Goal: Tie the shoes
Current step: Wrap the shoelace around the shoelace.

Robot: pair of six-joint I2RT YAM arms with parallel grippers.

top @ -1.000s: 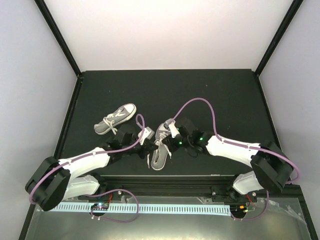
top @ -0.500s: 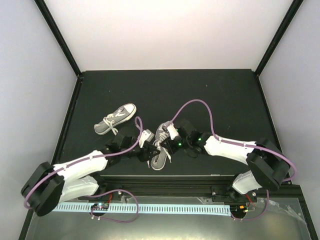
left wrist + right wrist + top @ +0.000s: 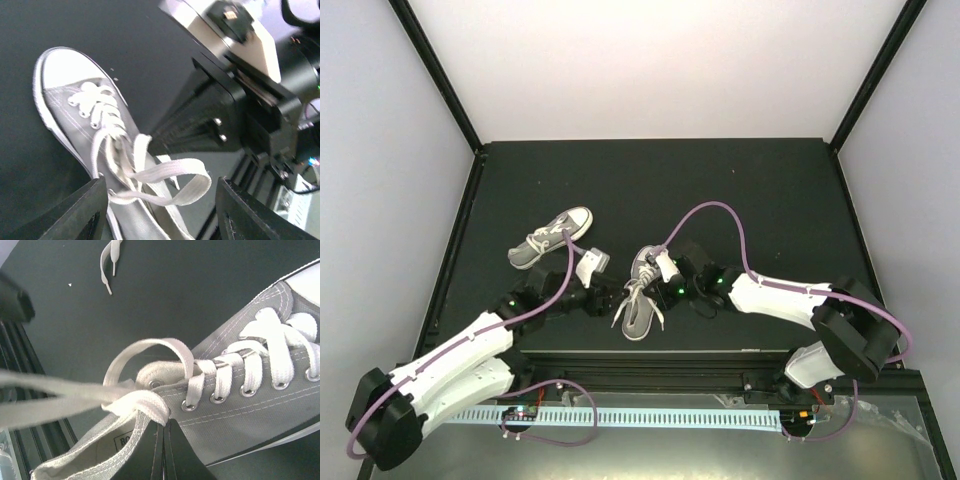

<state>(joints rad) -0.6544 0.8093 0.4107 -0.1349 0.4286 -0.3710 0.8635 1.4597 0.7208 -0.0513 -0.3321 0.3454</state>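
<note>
Black matte tabletop, filling the middle of my overhead view. Carries:
- one small grey canvas low-top sneaker with white toe cap, left of centre, toe toward upper right;
- second grey sneaker, centre, nearer my bases, laces loose;
- white lace end lying flat, upper left of my right wrist view.

Grey canvas of visibly woven, matt cloth on the shoe; flat white woven laces; small shiny metal eyelets; smooth white rubber toe cap. Matt black desk. Smooth white plastic on the right arm.
</note>
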